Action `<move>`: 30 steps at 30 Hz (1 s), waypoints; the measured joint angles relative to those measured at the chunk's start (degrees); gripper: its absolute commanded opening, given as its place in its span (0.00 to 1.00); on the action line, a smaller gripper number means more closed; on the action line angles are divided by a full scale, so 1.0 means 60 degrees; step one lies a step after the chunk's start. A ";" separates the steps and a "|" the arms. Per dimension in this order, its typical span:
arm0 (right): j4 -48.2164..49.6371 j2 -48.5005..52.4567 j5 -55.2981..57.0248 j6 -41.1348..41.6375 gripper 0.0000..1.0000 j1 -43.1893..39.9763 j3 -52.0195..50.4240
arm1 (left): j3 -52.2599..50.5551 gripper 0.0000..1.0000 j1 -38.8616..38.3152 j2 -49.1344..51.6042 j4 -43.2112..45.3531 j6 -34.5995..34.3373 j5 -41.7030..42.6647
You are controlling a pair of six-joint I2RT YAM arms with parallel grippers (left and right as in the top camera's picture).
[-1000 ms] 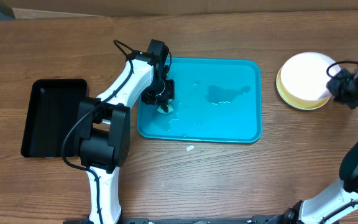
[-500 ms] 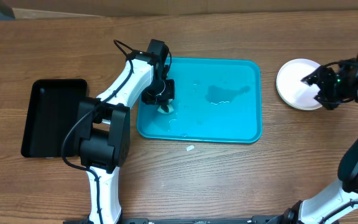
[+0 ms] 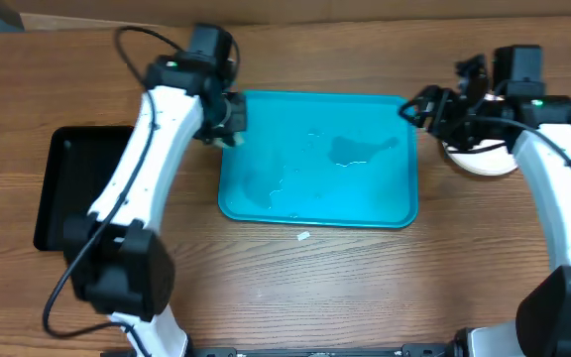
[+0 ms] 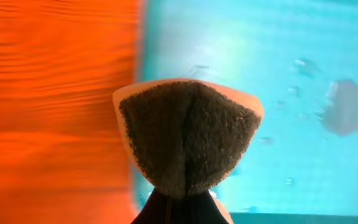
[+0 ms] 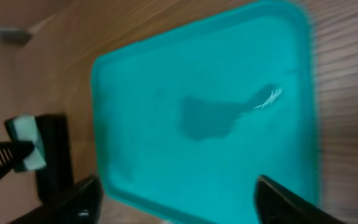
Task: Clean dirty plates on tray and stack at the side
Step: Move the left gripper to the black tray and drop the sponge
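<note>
The turquoise tray [image 3: 315, 203] lies mid-table and holds only a wet patch [image 3: 360, 149] and droplets. The plates [image 3: 486, 164] sit stacked on the table right of the tray, white on top, mostly hidden under my right arm. My left gripper [image 3: 230, 121] hangs over the tray's far-left corner, shut on a sponge [image 4: 188, 134] with its dark scouring face towards the camera. My right gripper [image 3: 414, 109] hovers at the tray's [image 5: 216, 74] right edge, left of the stack. Its jaws stand wide apart with nothing between the fingers [image 5: 82, 199].
A black tray [image 3: 82, 188] lies on the wooden table left of the turquoise one, under my left arm. A small white scrap [image 3: 303, 236] rests just in front of the turquoise tray's near rim.
My right gripper opened, left the plate on the stack and swung left to the tray's edge. My left gripper lifted the sponge off the tray's left part to its far-left corner.
</note>
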 measured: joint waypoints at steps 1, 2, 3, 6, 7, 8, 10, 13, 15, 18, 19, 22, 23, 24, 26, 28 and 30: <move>-0.0018 0.0004 -0.0004 -0.0055 1.00 0.0313 0.0000 | 0.0025 0.05 0.0164 -0.0102 -0.0168 -0.0029 -0.0244; -0.0033 0.0004 0.0004 -0.0073 1.00 0.0528 0.0000 | 0.0029 0.04 0.0382 -0.0157 -0.0317 -0.0066 -0.0474; -0.0040 0.0015 0.0007 -0.0106 1.00 0.0794 0.0000 | 0.0029 0.04 0.0656 -0.0164 -0.0408 -0.0095 -0.0630; -0.0029 0.0015 0.0011 -0.0109 1.00 0.1577 0.0000 | -0.0044 0.04 0.1588 -0.0124 -0.0361 -0.0342 -0.0860; -0.0007 0.0015 0.0033 -0.0098 1.00 0.1843 0.0000 | -0.0087 0.04 0.1916 -0.0120 -0.0310 -0.0448 -0.0885; 0.0011 0.0015 0.0073 -0.0098 1.00 0.2033 0.0000 | -0.0146 0.04 0.2266 -0.0117 -0.0222 -0.0561 -0.0911; 0.0022 0.0015 0.0255 -0.0076 1.00 0.2514 0.0000 | -0.0321 0.04 0.2914 -0.0098 0.0058 -0.0710 -0.0852; 0.0029 0.0015 0.0674 0.0113 1.00 0.3151 0.0000 | -0.0743 0.04 0.3836 0.0029 0.0616 -0.0834 -0.0721; 0.0025 0.0015 0.0958 0.0229 1.00 0.3504 0.0000 | -0.1140 0.04 0.4309 0.0193 0.0976 -0.0885 -0.0678; 0.0055 0.0015 0.1279 0.0397 1.00 0.3898 0.0000 | -0.1628 0.04 0.4768 0.0506 0.1264 -0.0922 -0.0572; 0.0091 0.0015 0.1351 0.0419 1.00 0.4000 0.0000 | -0.1749 0.04 0.4936 0.0688 0.1271 -0.0958 -0.0543; 0.0157 0.0015 0.1512 0.0514 1.00 0.4251 0.0000 | -0.1898 0.04 0.5326 0.1129 0.1293 -0.0991 -0.0433; 0.0164 0.0015 0.1530 0.0543 1.00 0.4299 0.0000 | -0.1916 0.04 0.5439 0.1228 0.1290 -0.0998 -0.0404; 0.0171 0.0015 0.1552 0.0554 1.00 0.4339 0.0000 | -0.1923 0.04 0.5555 0.1300 0.1293 -0.0998 -0.0386; 0.0171 0.0015 0.1610 0.0583 1.00 0.4350 0.0000 | -0.1923 0.04 0.5737 0.1333 0.1311 -0.1002 -0.0357; 0.0171 0.0015 0.1727 0.0586 1.00 0.4350 0.0000 | -0.1923 0.04 0.5894 0.1333 0.1337 -0.1024 -0.0328; 0.0178 0.0015 0.1825 0.0586 1.00 0.4350 0.0000 | -0.1923 0.04 0.6022 0.1333 0.1333 -0.1024 -0.0328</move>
